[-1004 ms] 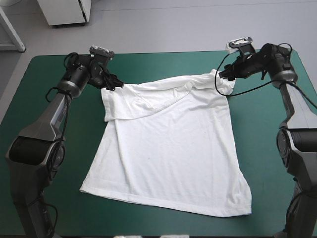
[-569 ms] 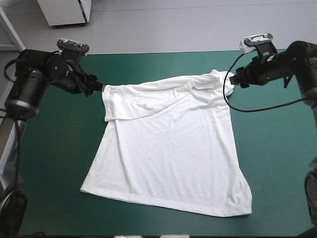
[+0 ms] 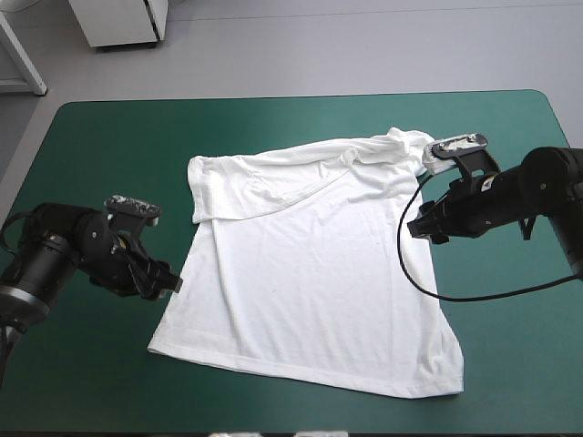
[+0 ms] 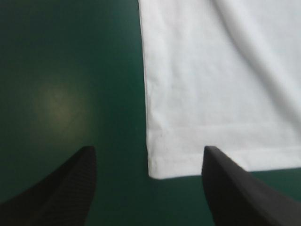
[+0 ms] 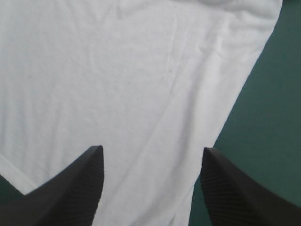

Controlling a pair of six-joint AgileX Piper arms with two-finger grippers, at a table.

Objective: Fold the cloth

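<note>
1. Filling most of the high view, the teal-green cover (image 3: 301, 118) carries the T-shirt (image 3: 310, 273), which lies mid-table, spread nearly flat with its hem toward the near edge.
2. The shirt's far part is not flat. A band on the left is turned over onto the body, and the cloth bunches in a small heap at the far right.
3. The right gripper (image 3: 417, 228) hangs at the shirt's right side edge, about halfway along it. Its black fingers stand apart with white cloth under them and grip nothing.
4. The left gripper (image 3: 171, 284) sits low, just beside the shirt's left side edge. Its fingers are also spread and empty.
5. The hem corner (image 4: 155, 172) shows ahead of the left gripper, between its fingers, resting on the cover.
6. Handling, as a judgement: the shirt is light, soft and limp, so it will sag and trail from any hold. The stitched hem and side seams look the firmest places to pinch. Both layers should be caught together, and both sides raised evenly.
</note>
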